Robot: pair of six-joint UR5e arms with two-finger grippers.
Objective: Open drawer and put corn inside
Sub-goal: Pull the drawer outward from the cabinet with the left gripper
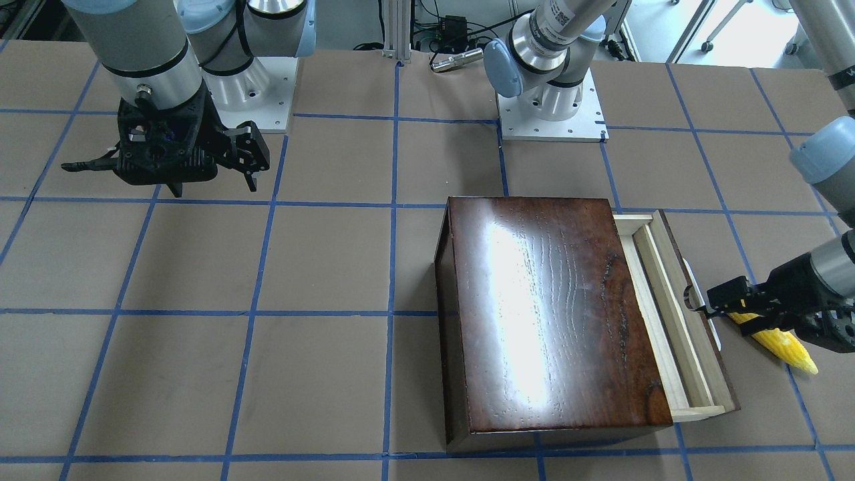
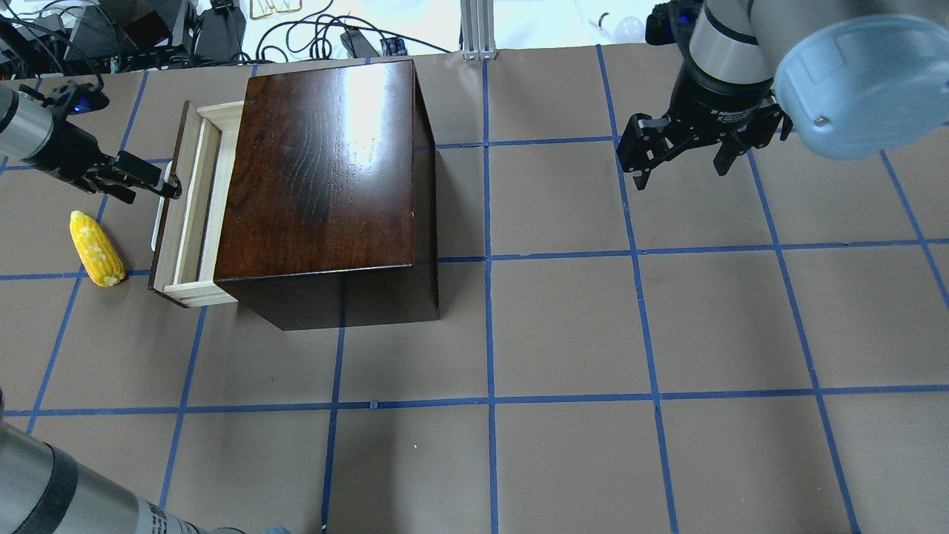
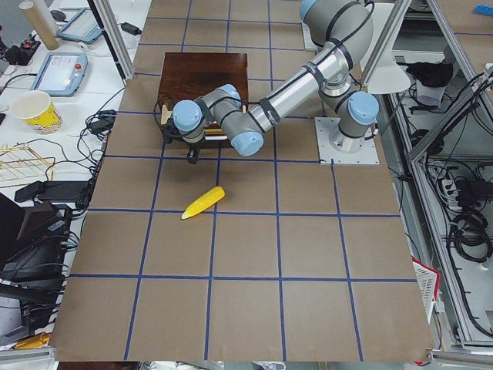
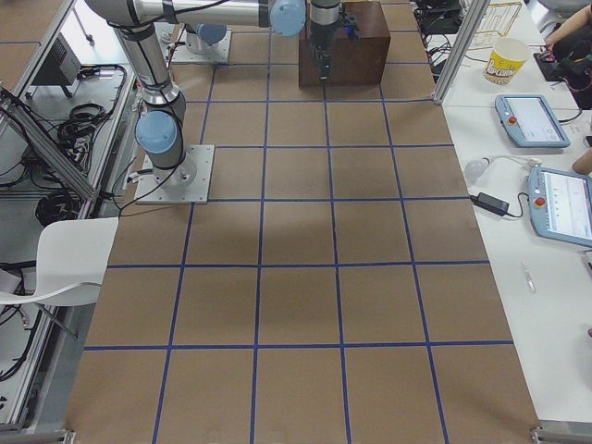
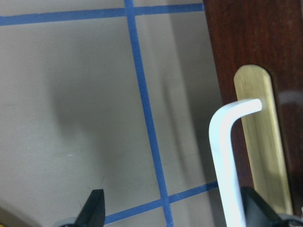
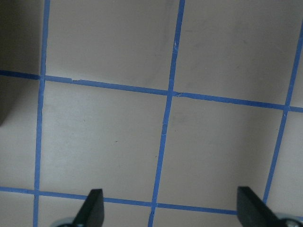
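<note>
Overhead exterior: the corn (image 2: 96, 248) lies on the table (image 2: 563, 319), just left of the partly open drawer (image 2: 191, 222). It looks light, hard and bumpy, so grab its fat middle. The left gripper (image 2: 152, 185), by the white handle (image 2: 155, 236), and the right gripper (image 2: 680, 174), far right, are both spread wide and empty.

Dark-brown wood on the box (image 1: 554, 314), lacquered glossy, grain showing under a broad white glare. Pale, matt, unvarnished-looking wood on the drawer (image 1: 668, 321) at its 3 o'clock in the front-facing view. Smooth white handle (image 5: 227, 161) over a dull brass-coloured plate (image 5: 260, 142) on the shiny dark front. Bumpy yellow skin on the corn (image 2: 96, 248). Matt brown paper-like sheet over the desk (image 2: 563, 319), crossed by smooth blue tape (image 2: 487, 208). Matt black on the left hand (image 2: 152, 184) and right hand (image 2: 680, 174).
</note>
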